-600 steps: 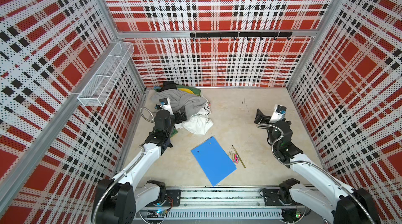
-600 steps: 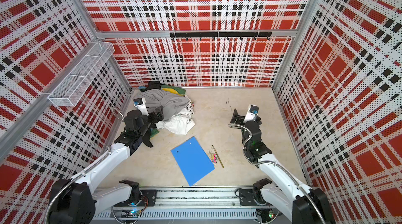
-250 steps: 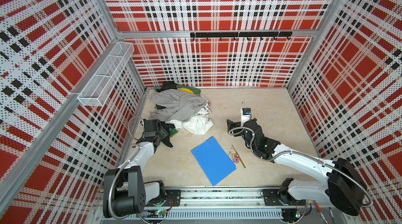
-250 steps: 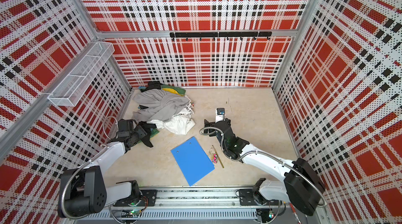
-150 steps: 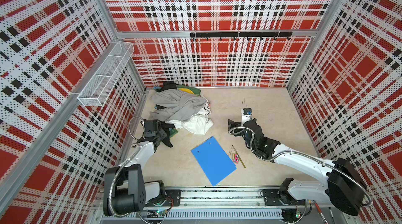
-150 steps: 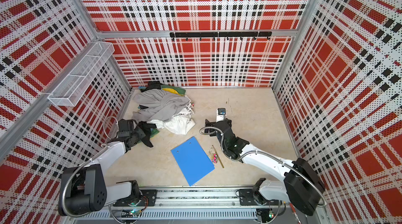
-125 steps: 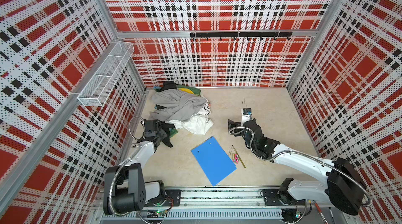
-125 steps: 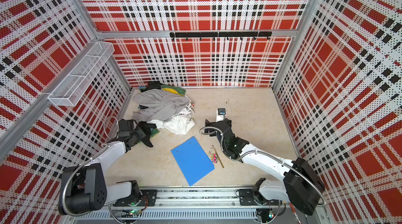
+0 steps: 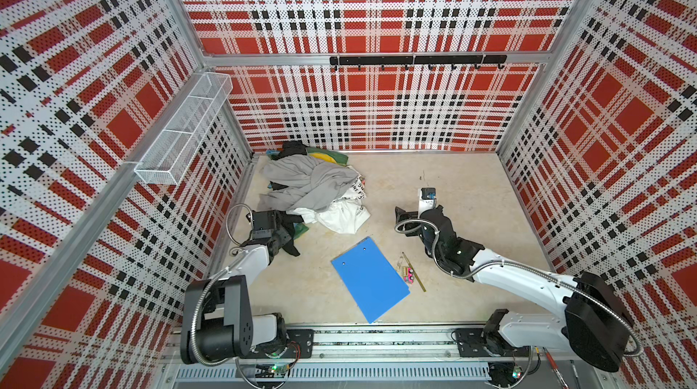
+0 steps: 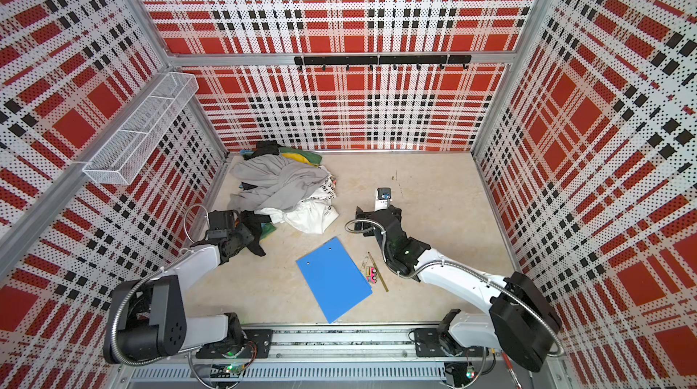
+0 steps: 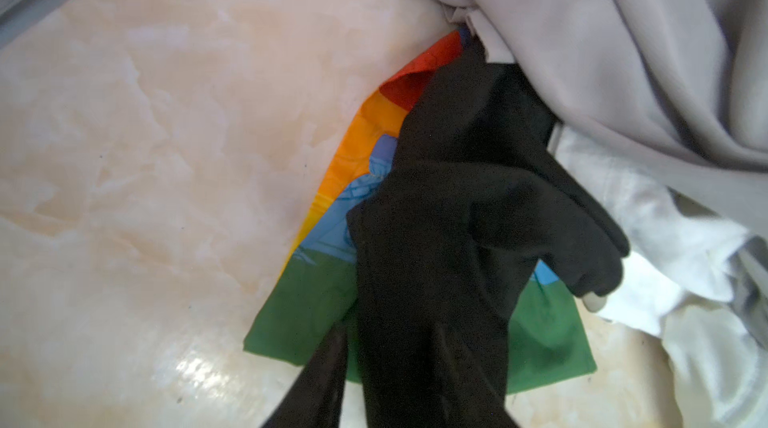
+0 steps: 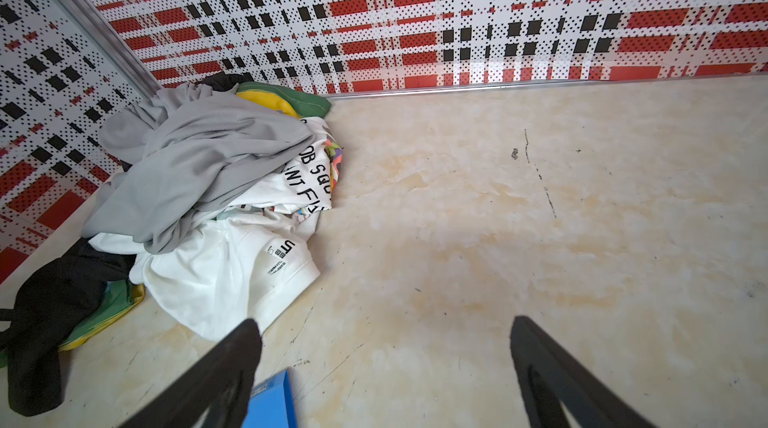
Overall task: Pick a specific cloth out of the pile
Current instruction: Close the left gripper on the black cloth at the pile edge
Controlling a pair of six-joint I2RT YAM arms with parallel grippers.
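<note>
Cloth (image 11: 436, 260) not yet drawn out of pile (image 9: 309, 183), left end effector (image 9: 286, 228) lowered

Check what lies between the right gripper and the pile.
Bare floor only, between the right gripper and the pile; both top views show it.

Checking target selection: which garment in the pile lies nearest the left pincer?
The black garment, spilling from the pile's near edge over a green-and-orange cloth; the grey garment and white garment lie farther off.

I see the beige marbled tabletop (image 9: 452, 187) below me: the pile (image 9: 309, 183) at eleven o'clock, blue clipboard (image 9: 369, 279) at six, pencil (image 9: 414, 272) just beside it.
</note>
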